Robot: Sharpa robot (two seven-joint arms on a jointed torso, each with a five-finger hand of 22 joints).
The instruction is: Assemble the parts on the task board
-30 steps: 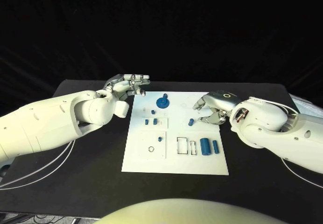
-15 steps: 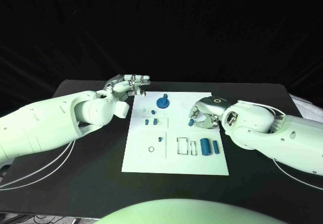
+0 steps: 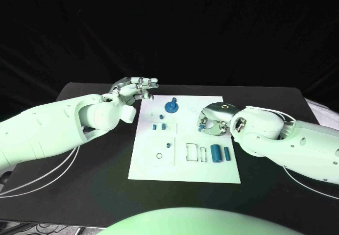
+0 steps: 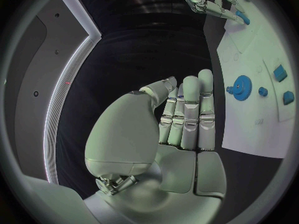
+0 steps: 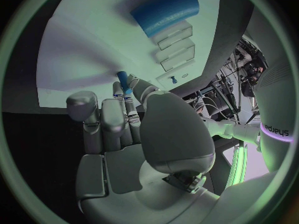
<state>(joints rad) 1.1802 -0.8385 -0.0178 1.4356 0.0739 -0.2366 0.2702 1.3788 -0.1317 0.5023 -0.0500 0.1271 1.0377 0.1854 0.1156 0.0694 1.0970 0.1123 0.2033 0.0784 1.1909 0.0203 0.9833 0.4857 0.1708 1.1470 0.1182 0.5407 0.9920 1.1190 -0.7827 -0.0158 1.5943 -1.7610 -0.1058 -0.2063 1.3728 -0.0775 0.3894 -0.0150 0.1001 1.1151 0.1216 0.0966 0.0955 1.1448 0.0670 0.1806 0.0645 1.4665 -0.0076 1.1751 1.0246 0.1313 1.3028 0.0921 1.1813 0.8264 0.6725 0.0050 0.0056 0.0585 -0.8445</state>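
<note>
The white task board (image 3: 152, 169) lies mid-table. On it a blue gear (image 3: 172, 106) stands near the far edge, with small blue pieces (image 3: 163, 127) below it and two blue cylinders (image 3: 214, 153) toward the near right. My right hand (image 3: 214, 119) is low over the board's right side and pinches a small blue peg (image 3: 201, 128) at its fingertips; in the right wrist view the peg (image 5: 122, 79) sits between thumb and finger, close to the board. My left hand (image 3: 134, 88) hovers at the board's far left corner, fingers side by side, holding nothing.
The left wrist view shows the gear (image 4: 241, 86), the board (image 4: 249, 129) and my right hand (image 4: 209, 0) beyond. Empty rectangular slots (image 3: 192, 152) lie beside the cylinders. Black table (image 3: 92, 166) surrounds the board.
My right hand has slid left across the board and its fingers have closed around the small blue peg. The left hand has stayed where it was.
</note>
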